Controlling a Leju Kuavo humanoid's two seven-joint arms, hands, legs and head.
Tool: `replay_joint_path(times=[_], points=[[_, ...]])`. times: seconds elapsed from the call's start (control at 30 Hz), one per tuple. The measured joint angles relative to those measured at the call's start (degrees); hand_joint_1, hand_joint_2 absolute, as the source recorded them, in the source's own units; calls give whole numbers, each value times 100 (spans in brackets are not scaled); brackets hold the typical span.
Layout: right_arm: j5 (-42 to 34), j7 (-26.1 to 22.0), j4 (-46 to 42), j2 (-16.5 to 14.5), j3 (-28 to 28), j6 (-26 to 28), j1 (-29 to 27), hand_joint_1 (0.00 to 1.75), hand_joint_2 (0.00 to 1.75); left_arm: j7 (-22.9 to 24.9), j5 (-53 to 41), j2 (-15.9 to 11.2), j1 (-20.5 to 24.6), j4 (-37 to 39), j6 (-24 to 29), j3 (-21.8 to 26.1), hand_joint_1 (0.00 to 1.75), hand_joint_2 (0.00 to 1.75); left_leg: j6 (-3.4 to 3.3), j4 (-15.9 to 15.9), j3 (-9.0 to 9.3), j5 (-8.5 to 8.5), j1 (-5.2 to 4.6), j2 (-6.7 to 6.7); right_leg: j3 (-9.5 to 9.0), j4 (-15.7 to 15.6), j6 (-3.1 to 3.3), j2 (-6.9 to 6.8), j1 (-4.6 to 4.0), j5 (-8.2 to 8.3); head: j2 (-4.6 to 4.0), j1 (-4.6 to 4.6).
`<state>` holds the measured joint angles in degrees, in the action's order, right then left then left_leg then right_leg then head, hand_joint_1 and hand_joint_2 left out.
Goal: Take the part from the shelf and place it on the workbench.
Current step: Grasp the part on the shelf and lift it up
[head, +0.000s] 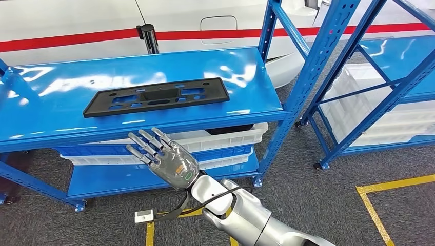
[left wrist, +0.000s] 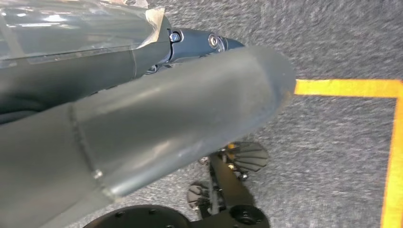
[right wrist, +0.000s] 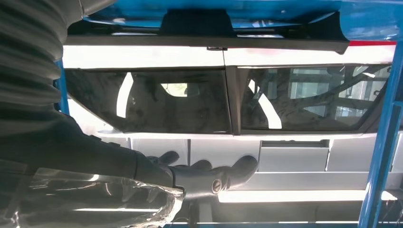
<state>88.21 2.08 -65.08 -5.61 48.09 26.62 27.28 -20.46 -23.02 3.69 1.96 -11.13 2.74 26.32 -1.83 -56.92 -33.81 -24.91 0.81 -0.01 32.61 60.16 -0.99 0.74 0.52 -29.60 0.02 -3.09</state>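
Fingers [head: 146,143] of the right hand [head: 166,159] are spread and hold nothing, raised in front of the blue shelf [head: 154,66], just short of its front edge. On the top shelf board lies the black flat part [head: 156,96], lengthwise, untouched. White bins [head: 231,137] sit below. The left hand [left wrist: 142,123] hangs over grey floor [left wrist: 332,42]; I cannot tell how its fingers lie.

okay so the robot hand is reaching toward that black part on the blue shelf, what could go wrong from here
The right robot hand is open, above and in front of the shelf's front edge, so reaching down could knock its fingers against that edge. The black part lies flat, wide and thin on the glossy shelf top; a grip at one end may let it slide or tip. The upright post stands close to the part's right end and could snag it on the way out.
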Motion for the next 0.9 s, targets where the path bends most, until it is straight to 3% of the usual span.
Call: replay_joint_path(times=[0.1, 0.13, 0.17, 0.23, 0.3, 0.37, 0.47, 0.53, 0.6, 0.63, 0.67, 0.7, 0.77, 0.8, 0.83, 0.9], points=[[0, 0, -1, 21, -14, 1, -23, 0, 175, -6, 0, -3, 1, 0, -16, 0, 0, 0, -88, 24, 76, -59, 0, 5, 663, 1129, 34, -14, 7, -356, 0, -6], [0, 0, 1, 32, -14, 1, -39, 0, 175, -7, -1, -2, -1, 0, -22, 0, 0, 0, -91, 23, 99, -86, -3, 0, 840, 1361, 14, -15, 8, -381, 0, -6], [0, 0, 1, 40, -14, 1, -50, 0, 175, -7, -4, -2, -4, 0, -27, 0, 0, 0, -85, 22, 131, -115, -4, -7, 907, 1378, -26, -16, 8, -309, 0, -6], [0, 0, 1, 45, -15, 1, -57, 0, 175, -8, -14, 5, -7, 0, -36, -1, 0, 0, -55, 20, 228, -187, -5, -24, 705, 773, -121, -30, 15, 71, 0, -7], [0, -1, 1, 46, -15, -1, -56, 0, 175, -9, -20, 10, -4, 1, -38, -2, 0, 0, 2, 10, 318, -280, -29, -35, 375, 13, -130, -64, 9, 424, 0, -7], [0, -2, 1, 46, -15, -2, -55, 0, 175, -10, -20, 11, 0, 1, -38, -2, 0, 0, 72, 7, 363, -355, -42, -33, 240, -255, -48, -77, -8, 506, 0, -3], [0, -2, -5, 36, -19, -2, -48, 0, 175, -14, -20, 6, 12, -3, -38, -2, 0, 0, 176, -53, 392, -451, 6, -16, 159, -302, 94, -51, 24, 467, 0, 1], [0, -2, -8, 18, -21, -2, -38, 0, 175, -17, -23, 7, 14, -3, -38, -5, 0, 0, 235, -507, 190, -672, 34, -15, 70, -342, 182, -46, 58, 436, 0, 5], [1, -3, -7, 7, -19, 0, -46, 0, 175, -18, -26, 11, 4, -2, -38, -8, 0, 0, 280, -1289, -270, -960, 49, -15, 12, -344, 243, -46, 49, 383, 0, 8], [3, -4, -6, 5, -17, 3, -60, 0, 175, -18, -26, 10, -3, -2, -38, -9, 0, 0, 297, -1573, -484, -1002, 56, -15, -16, -344, 252, -41, 44, 355, 0, 8], [5, -5, -5, 6, -15, 7, -75, 0, 175, -18, -26, 9, -9, -1, -38, -10, 0, 0, 307, -1664, -613, -926, 64, -14, -50, -343, 249, -32, 42, 323, 0, 8], [9, -6, -5, 5, -13, 12, -89, 0, 175, -18, -27, 7, -11, -1, -38, -10, 0, 0, 308, -1515, -620, -727, 73, -13, -96, -342, 235, -21, 42, 288, 0, 8], [15, -7, -5, 4, -11, 19, -102, 0, 175, -18, -31, 2, -11, 0, -38, -13, 0, 0, 287, -770, -367, -194, 88, -11, -195, -344, 193, -6, 40, 205, 0, 5], [18, -7, -5, 3, -11, 21, -100, 0, 175, -18, -33, 1, -9, 4, -38, -14, 0, 0, 269, -419, -224, -32, 80, -13, -234, -341, 160, -1, 22, 162, 0, 4], [18, -7, -5, 2, -10, 22, -98, 0, 175, -19, -36, 1, -5, 10, -38, -16, 0, 0, 246, -201, -132, 41, 66, -15, -256, -341, 127, 0, 8, 130, 0, 3], [19, -8, -5, 1, -10, 25, -98, 0, 175, -21, -38, 2, -1, 21, -38, -20, 0, 0, 186, -97, -88, -1, 23, -20, -280, -357, 58, 2, -12, 88, 0, 4]])
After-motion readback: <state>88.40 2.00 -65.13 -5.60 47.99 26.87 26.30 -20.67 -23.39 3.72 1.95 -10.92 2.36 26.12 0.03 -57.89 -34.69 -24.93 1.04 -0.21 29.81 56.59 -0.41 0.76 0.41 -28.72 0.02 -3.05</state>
